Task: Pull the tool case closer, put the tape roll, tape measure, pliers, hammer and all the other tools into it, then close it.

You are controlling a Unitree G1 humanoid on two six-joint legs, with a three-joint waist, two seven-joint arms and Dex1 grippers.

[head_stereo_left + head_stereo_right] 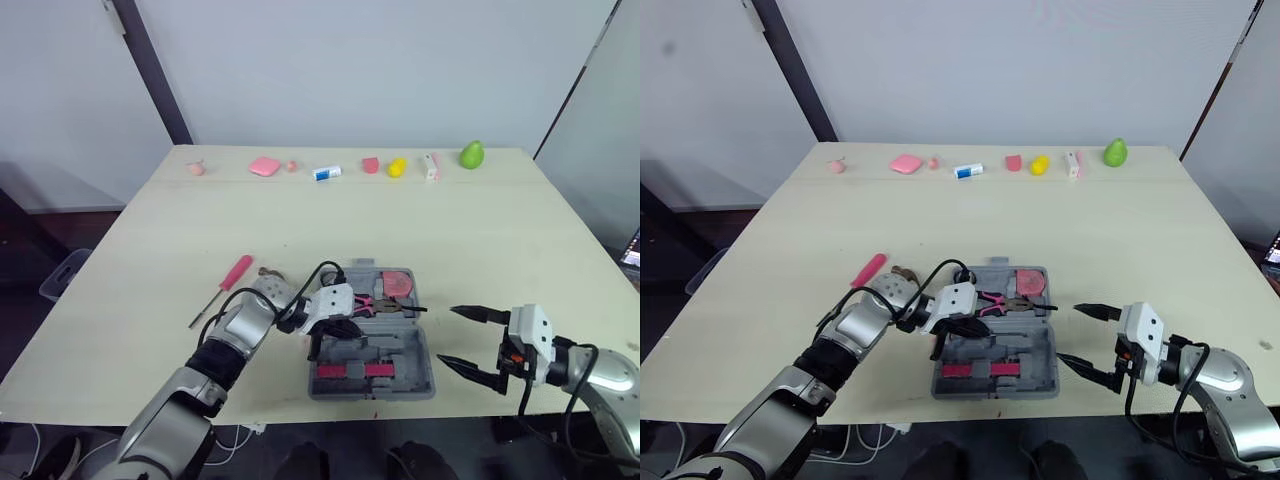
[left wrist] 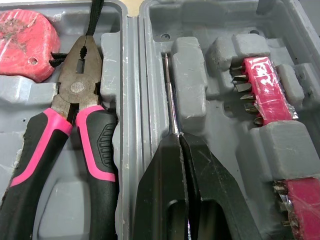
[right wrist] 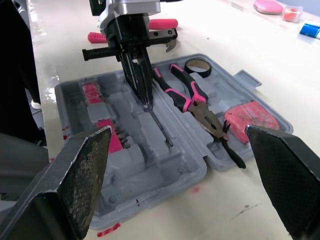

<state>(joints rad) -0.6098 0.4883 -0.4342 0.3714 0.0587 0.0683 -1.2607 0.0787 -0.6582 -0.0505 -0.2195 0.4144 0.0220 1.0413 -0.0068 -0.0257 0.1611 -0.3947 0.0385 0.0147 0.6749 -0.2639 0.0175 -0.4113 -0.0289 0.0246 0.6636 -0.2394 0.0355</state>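
The grey tool case [image 1: 422, 386] lies open near the table's front edge. In it are the pink-handled pliers [image 2: 75, 100], the red tape measure [image 2: 25, 42], the tape roll [image 3: 198, 66] and red bit holders [image 2: 262, 90]. My left gripper [image 2: 179, 141] reaches down into the case and is shut on a thin metal rod [image 2: 169, 90] lying in a groove. My right gripper [image 1: 448, 336] hovers open just right of the case, holding nothing. A pink-handled screwdriver [image 1: 235, 272] rests on the table left of the case. The hammer's head [image 1: 268, 271] peeks out beside my left arm.
Small items line the far edge of the table: a green pear [image 1: 471, 154], a yellow piece [image 1: 397, 166], pink pieces [image 1: 264, 166] and a white and blue one [image 1: 326, 173]. The case sits close to the table's front edge.
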